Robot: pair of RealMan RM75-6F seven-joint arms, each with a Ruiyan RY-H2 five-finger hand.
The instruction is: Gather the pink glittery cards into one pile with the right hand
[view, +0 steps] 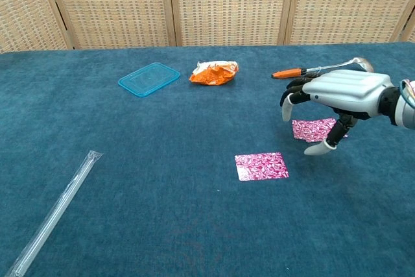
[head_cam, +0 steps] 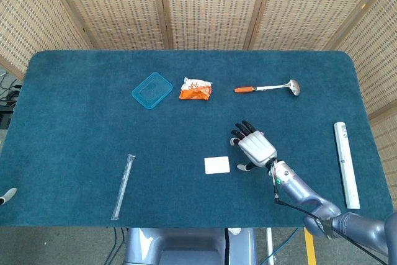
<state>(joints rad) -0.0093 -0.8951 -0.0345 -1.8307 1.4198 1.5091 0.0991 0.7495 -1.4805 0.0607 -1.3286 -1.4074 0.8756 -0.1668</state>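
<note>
Right hand (view: 337, 98) (fingers spread) above far cards (view: 313, 129).

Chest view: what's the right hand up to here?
The right hand, fingers spread and holding nothing, hovers over the far pile of pink glittery cards, which lies flat on the table. Another pink card lies apart from it, nearer the table's front edge, so the cards are not yet in one pile. Whether a fingertip touches the far pile cannot be told. The left hand is out of view.
</note>
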